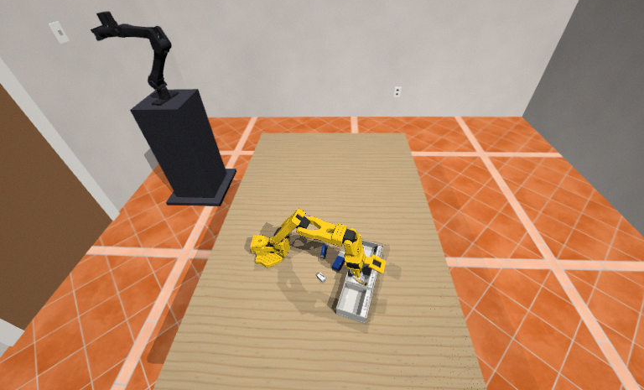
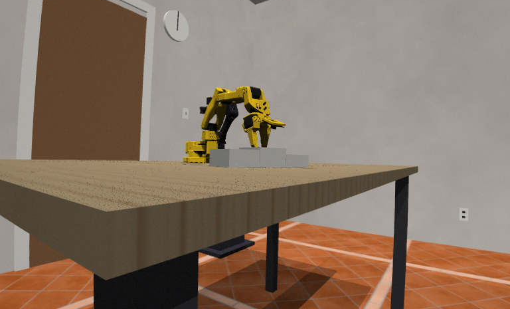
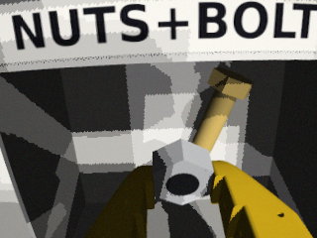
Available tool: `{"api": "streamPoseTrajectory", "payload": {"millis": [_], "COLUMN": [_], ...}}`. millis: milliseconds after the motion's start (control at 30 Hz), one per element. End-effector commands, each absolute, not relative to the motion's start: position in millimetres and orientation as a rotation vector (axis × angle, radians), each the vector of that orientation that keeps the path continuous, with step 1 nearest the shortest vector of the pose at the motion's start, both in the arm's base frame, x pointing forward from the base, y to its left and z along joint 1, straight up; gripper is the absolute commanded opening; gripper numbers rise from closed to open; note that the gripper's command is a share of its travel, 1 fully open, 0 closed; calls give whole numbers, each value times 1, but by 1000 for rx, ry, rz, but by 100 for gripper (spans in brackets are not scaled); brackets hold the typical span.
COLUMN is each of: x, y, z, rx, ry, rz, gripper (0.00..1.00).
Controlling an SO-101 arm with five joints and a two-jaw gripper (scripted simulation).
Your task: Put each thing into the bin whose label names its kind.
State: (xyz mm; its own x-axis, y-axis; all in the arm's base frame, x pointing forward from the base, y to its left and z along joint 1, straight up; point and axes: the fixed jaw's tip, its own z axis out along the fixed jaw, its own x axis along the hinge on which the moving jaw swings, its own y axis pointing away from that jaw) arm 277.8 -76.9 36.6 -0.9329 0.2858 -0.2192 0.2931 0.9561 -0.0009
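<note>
My gripper (image 3: 180,188) is shut on a grey hex nut (image 3: 182,175) and holds it low inside the grey bin labelled NUTS+BOLTS (image 3: 165,23). A brass bolt (image 3: 221,109) lies on that bin's floor just beyond the nut. In the top view the gripper (image 1: 356,274) points down into the row of grey bins (image 1: 360,286). In the exterior view the fingers (image 2: 259,143) dip behind the bin walls (image 2: 259,157), so the nut is hidden there.
A dark blue cylinder (image 1: 323,251), a blue block (image 1: 337,262) and a small white piece (image 1: 321,276) lie on the table left of the bins. The arm's base (image 1: 268,251) stands further left. A black pedestal (image 1: 183,143) stands beside the table.
</note>
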Motion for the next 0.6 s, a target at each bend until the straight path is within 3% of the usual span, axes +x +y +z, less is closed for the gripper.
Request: {"api": "streamPoseTrajectory", "payload": {"millis": [0,567], "x": [284,285], "y": [-81,-81], "z": [55,62], "rx": [443,438], "ry": [2805,2772], "rz": [-63,-69], "gripper": [0,0]}}
